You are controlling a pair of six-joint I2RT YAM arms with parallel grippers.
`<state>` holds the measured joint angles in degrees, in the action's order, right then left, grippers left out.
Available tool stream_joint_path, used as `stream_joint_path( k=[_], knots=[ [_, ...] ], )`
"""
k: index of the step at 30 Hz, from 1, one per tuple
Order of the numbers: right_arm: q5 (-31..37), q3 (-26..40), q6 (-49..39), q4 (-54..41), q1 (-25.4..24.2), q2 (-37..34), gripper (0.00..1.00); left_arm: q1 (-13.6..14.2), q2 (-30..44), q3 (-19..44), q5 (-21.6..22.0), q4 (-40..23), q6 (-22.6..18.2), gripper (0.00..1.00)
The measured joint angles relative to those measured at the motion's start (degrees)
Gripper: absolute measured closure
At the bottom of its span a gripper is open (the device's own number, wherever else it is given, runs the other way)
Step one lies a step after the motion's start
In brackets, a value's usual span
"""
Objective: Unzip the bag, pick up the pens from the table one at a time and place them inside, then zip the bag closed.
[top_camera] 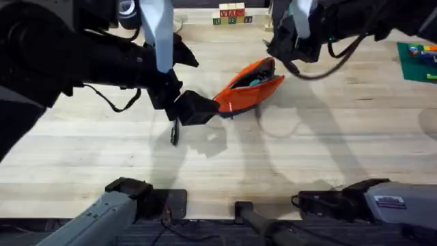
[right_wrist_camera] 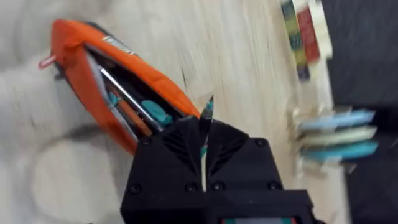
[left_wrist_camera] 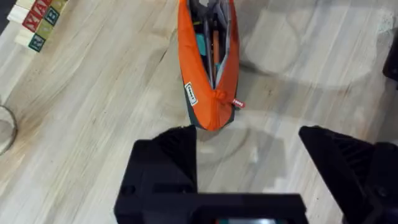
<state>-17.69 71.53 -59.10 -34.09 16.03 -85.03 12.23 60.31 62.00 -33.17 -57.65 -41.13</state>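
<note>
Now the right hand (right_wrist_camera: 204, 146), clamped on a pen (right_wrist_camera: 206, 115), hovers beside the open bag (right_wrist_camera: 112, 93).

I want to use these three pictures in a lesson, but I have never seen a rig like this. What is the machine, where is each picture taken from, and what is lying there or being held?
These are two robot arms at a wooden table. One camera looks down from above; the other two sit on the wrists, looking past each arm's fingers. An orange bag lies unzipped, with items inside. The left gripper is open, just short of the bag's end. The right gripper is shut on a slim pen beside the bag. Another dark pen lies on the table. Letter blocks stand at the far edge.
</note>
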Motion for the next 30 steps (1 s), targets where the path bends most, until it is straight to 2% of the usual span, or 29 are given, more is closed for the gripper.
stream_joint_path(
  k=[11,21,30],
  knots=[
    [-1.73,0.00,-23.87,-0.11,4.00,0.00,0.971,0.00,0.00,0.00,-0.01,0.00,-0.01,0.007],
    [-10.00,0.01,-30.32,-6.39,5.19,-0.01,0.971,0.00,0.00,0.00,0.00,0.00,-0.01,0.006],
    [-11.75,0.04,-36.17,-8.68,5.19,-0.14,0.970,0.00,0.00,0.00,0.00,0.00,-0.02,0.007]
  ],
)
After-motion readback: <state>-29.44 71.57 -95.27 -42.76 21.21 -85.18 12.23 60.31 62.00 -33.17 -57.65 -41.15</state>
